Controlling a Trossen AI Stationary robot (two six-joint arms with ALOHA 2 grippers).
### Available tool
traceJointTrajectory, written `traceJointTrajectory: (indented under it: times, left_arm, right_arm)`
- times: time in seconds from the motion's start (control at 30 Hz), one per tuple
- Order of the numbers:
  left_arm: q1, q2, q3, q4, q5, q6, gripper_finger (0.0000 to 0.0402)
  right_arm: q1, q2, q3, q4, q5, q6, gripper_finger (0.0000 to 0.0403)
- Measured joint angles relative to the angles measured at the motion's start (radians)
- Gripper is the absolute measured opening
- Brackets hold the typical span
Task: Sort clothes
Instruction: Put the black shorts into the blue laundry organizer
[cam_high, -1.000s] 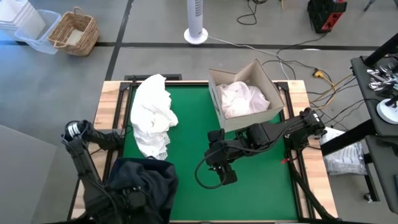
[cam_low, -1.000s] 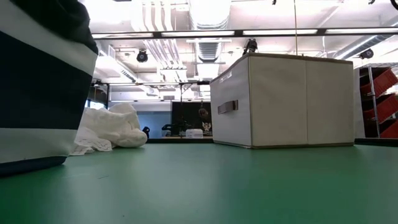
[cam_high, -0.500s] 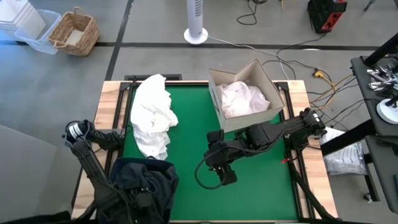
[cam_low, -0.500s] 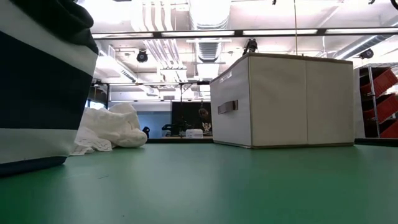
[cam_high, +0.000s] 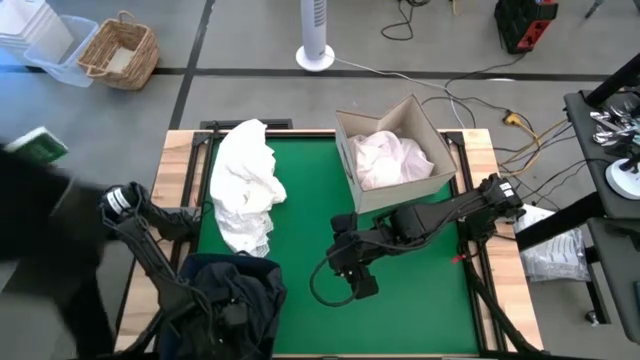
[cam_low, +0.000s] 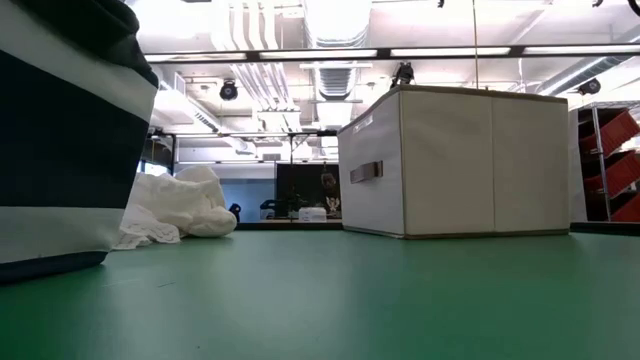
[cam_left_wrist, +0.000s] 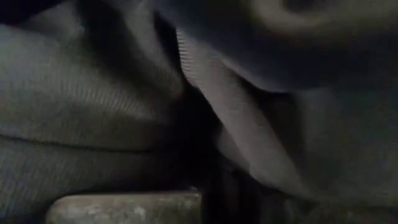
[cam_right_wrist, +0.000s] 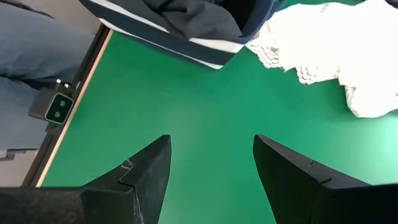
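White clothes (cam_high: 244, 185) — heap's long axis runs far-to-near along left edge of surface (cam_high: 310, 200). Right tool (cam_high: 352, 281) released mid-surface; left tool buried in dark clothes (cam_high: 228, 300) — grip cannot tell.

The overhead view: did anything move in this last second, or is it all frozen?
A little. The left arm shifted slightly, its gripper down among the dark clothes in the navy bin. A dark blurred shape, maybe a person, came in at the picture's left edge. The right gripper kept hovering open over the green mat. The white clothes pile and the beige box stayed put.
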Motion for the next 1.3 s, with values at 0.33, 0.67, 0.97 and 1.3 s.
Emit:
traceJointTrajectory:
  times: [0.33,0.67,0.97,1.3]
  left_arm:
    - [0.022,-0.008,-0.109,0.154,0.049,-0.007,0.0005]
    - [0.028,-0.015,-0.221,0.341,0.059,-0.031,0.0005]
    - [0.027,-0.025,-0.228,0.346,0.014,-0.033,0.0026]
    - [0.027,-0.025,-0.162,0.277,-0.080,-0.002,0.0144]
  right_arm:
    - [-0.001,0.000,-0.029,0.012,0.000,0.003,0.0221]
    - [-0.001,0.000,-0.040,0.029,-0.001,0.002,0.0219]
    - [-0.001,0.000,-0.040,0.035,-0.001,0.000,0.0220]
    - [-0.001,0.000,-0.040,0.049,-0.001,0.000,0.0219]
